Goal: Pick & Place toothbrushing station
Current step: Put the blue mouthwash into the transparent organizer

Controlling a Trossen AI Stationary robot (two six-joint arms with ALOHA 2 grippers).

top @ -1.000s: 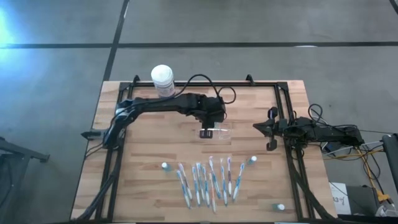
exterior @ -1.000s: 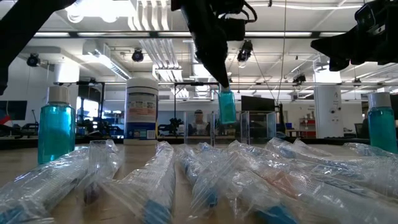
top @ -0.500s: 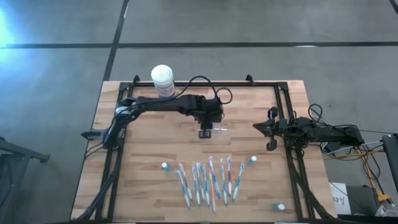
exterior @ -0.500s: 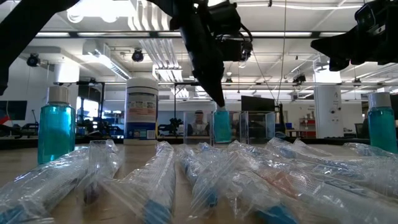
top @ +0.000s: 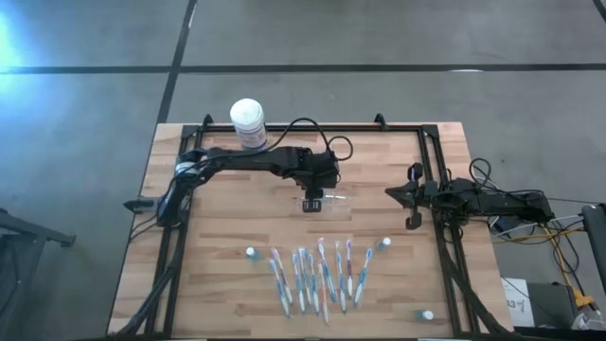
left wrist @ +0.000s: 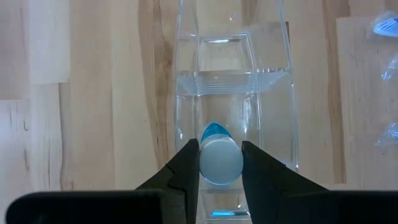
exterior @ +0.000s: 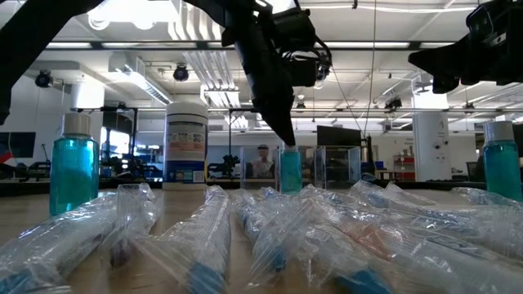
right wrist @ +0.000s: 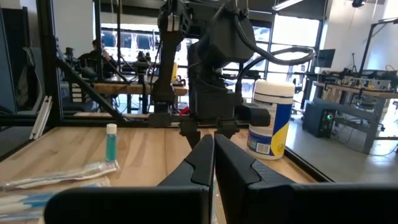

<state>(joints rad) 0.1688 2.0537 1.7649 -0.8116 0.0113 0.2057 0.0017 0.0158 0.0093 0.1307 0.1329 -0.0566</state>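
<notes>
The toothbrushing station is a clear plastic holder (top: 333,200) standing on the wooden table's middle; it also shows in the left wrist view (left wrist: 230,81) and the low view (exterior: 331,167). My left gripper (left wrist: 221,155) is above it, shut on a small bottle of blue liquid (exterior: 289,170) with a pale cap. The bottle's lower part stands inside the holder. My right gripper (top: 388,193) waits shut and empty near the table's right side; its shut fingers show in the right wrist view (right wrist: 213,149). My left gripper pinches the bottle's pale round cap (left wrist: 221,163) between its two fingers, one on either side. The fingers come from above, pointing down. The bottle hangs upright below them, its lower part inside the clear holder; whether it rests on the holder's floor I cannot tell.
Several wrapped toothbrushes (top: 317,270) lie in a row near the front edge, with small blue bottles (top: 251,254) (top: 384,243) (top: 427,315) around them. A white-lidded canister (top: 248,121) stands at the far left. Bare wood lies left of the holder.
My left gripper has gone down with the blue bottle, still shut on its cap. The bottle has stayed upright and has sunk from above the holder into it.
</notes>
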